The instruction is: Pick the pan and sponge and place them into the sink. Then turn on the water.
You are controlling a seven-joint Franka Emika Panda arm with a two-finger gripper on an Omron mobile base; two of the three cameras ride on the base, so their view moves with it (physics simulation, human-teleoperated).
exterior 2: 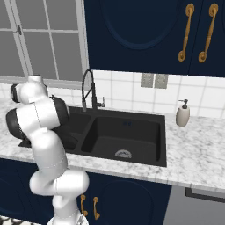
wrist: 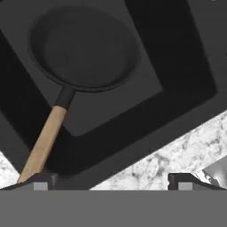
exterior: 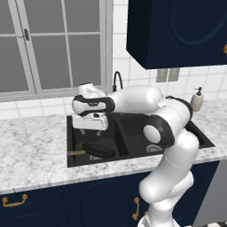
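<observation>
Lying in the left basin of the sink (exterior: 74, 155), the pan (exterior: 98, 150) is tilted, its handle end propped on the basin's left side, its round, shallow black bowl facing up. Its straight light-brown wooden handle (exterior: 76, 153) runs leftward in the left base view, with the tip reaching the basin's left wall at about rim height. In the hand view the pan (wrist: 84, 46) has its handle (wrist: 44, 144) slanting toward the lower left corner, joined to the bowl by a short dark neck; the bowl is matte and smooth, the wood pale and evenly coloured.

The sink is matte black and rectangular, with two basins split by a low divider; a round silver drain (exterior 2: 123, 154) shows in the right basin. A tall black arched faucet (exterior 2: 88, 90) stands behind the divider.

The gripper (wrist: 108, 181) hangs above the left basin with its jaws spread wide, holding nothing, and the two dark tips sit well apart.

Grey-veined white marble counter (exterior: 31, 153) surrounds the sink. A cream soap dispenser (exterior 2: 183, 113) stands on it to the right.
</observation>
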